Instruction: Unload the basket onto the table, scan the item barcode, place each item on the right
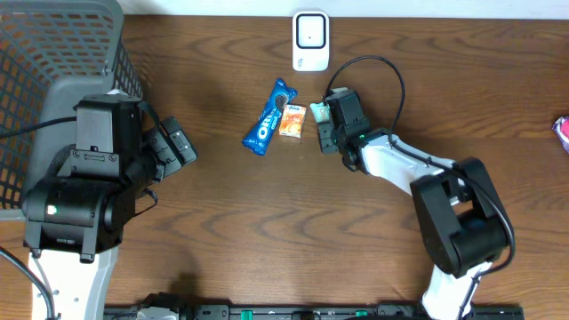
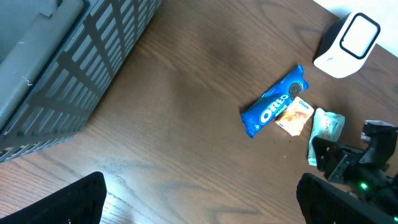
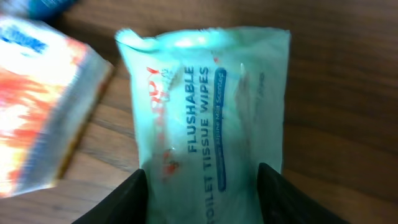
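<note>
Orange packet (image 3: pixel 43 106) just beside wipes pack (image 3: pixel 205 106); Oreo pack (image 1: pixel 268 117) adjacent.

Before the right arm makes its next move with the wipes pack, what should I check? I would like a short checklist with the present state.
1. Wipes pack lies between the fingers of the right gripper: ok.
2. Firm grip on it: cannot tell.
3. Barcode in sight: not ok, only lettering shows.
4. Orange packet apart from it: ok, but very close.
5. Scanner uncovered: ok.
6. Left gripper open, far away: ok.
</note>
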Robot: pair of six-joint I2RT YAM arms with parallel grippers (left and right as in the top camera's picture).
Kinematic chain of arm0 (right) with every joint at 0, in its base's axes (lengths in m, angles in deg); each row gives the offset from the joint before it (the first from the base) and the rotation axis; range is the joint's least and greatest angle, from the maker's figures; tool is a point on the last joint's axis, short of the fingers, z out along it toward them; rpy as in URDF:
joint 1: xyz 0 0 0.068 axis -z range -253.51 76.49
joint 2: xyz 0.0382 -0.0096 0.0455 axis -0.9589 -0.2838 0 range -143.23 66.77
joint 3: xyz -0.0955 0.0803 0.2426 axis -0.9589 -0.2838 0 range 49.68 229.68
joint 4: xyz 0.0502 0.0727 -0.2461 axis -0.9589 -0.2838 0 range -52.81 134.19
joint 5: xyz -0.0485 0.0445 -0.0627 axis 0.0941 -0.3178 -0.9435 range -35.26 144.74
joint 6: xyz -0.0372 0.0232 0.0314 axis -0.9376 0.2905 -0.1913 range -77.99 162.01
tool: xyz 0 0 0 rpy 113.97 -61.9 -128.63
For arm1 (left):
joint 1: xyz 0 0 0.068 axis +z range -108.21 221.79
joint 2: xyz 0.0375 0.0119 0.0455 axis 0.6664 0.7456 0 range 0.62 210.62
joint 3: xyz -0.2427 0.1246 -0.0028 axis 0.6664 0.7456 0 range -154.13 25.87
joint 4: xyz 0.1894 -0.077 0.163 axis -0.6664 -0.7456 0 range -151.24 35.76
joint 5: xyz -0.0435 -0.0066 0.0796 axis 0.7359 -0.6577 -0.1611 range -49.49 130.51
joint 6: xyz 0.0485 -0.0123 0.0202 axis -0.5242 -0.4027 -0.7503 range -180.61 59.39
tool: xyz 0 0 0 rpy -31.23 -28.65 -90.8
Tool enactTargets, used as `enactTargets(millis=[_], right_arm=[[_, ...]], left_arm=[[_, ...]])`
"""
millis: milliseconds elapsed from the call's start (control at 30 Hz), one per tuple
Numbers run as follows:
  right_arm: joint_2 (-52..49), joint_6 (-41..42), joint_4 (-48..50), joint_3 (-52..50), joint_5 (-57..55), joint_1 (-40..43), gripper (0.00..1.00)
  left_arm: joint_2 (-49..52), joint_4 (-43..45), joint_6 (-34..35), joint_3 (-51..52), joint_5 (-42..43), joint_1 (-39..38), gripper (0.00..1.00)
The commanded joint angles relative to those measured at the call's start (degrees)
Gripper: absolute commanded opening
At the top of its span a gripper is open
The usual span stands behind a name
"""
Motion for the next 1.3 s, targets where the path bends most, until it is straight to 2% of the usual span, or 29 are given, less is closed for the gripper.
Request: enactTargets(millis=[0,33,167,233,367,600,933,1067,1100,1267], right_arm=[[-2.95,-0.98,-0.39,-0.11,0.13,-0.5,0.37],[-2.95,-1.01,-0.35,-0.09,0.11,-0.52,0.28],[-2.01,-0.92,0.63,-0.04,0.15,-0.55,0.12],[-1.16,-0.17,0.9,0.09,0.15,-0.57,0.07],[2.05,1.64,3.04,0.33,0.15,-0.57,0.04],[6.67,1.57,16.85,2.27,0.11,-0.57,0.01],[6.43,1.6,17.81,11.87,-6.23,-0.5,0.01],[3.08,1.6,18.05,20.48,-6.32,-0.5,0.01],[-0.31,1.6,17.11,25.64,-6.32,-0.5,0.01],[-10.43,1.6,6.71,39.89,-6.32,-0.57,0.03]], left_arm=[[0.15,-0.15,-0.15,-0.42,-0.7,0.26,0.98],[0.15,-0.15,-0.13,-0.42,-0.68,0.26,0.98],[0.15,-0.15,-0.13,-0.42,-0.7,0.26,0.98],[0.15,-0.15,-0.13,-0.42,-0.68,0.26,0.98],[0.15,-0.15,-0.13,-0.42,-0.68,0.26,0.98],[0.15,-0.15,-0.13,-0.42,-0.7,0.26,0.98],[0.15,-0.15,-0.13,-0.42,-0.7,0.26,0.98],[0.15,-0.15,-0.13,-0.42,-0.68,0.26,0.98],[0.15,-0.15,-0.13,-0.42,-0.68,0.26,0.98],[0.15,-0.15,-0.13,-0.42,-0.7,0.26,0.98]])
